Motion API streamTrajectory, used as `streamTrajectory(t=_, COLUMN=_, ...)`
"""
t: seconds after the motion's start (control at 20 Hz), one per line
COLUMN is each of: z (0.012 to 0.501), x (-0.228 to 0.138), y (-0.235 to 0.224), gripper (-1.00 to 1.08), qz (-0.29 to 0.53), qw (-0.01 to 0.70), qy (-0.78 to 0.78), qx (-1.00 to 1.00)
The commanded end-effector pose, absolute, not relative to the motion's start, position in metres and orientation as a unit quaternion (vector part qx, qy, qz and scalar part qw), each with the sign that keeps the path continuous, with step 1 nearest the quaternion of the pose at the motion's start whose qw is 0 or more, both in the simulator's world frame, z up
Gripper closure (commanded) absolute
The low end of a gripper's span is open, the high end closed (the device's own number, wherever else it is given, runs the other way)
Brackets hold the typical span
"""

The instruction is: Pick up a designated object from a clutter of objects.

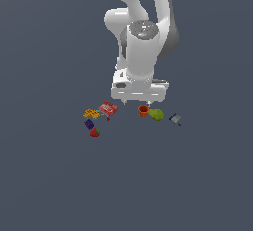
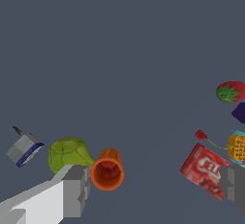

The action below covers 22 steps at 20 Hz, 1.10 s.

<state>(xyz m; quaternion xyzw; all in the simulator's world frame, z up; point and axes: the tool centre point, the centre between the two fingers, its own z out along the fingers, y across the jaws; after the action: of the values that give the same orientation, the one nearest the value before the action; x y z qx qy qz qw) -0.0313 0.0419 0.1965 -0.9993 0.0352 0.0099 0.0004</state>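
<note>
Grey fingers of the gripper are spread wide, with nothing held. The green fruit could be clipped on descent, since it is touching the orange cup. The cup is seen just beside one finger, off-centre between the jaws.

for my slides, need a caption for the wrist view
Open gripper above the clutter, orange cup lying beside a green fruit.

Orange cup touching green fruit on one flank, bare surface on its other flank up to the red box, blue-grey tool well beyond the fruit
</note>
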Motion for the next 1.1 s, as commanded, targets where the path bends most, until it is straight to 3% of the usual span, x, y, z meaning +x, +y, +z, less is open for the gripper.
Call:
streamTrajectory(t=0.0, z=0.176, x=-0.041, y=0.051, gripper=-0.92, qz=0.008, qw=-0.001, qy=0.038, qx=-0.999)
streamTrajectory(t=0.5, z=0.112, x=-0.083, y=0.081, gripper=-0.92, qz=0.002, qw=-0.002, qy=0.046, qx=-0.999)
streamTrajectory(t=1.05, z=0.088, x=-0.105, y=0.093, gripper=-0.92, qz=0.000, qw=0.000, qy=0.049, qx=-0.999)
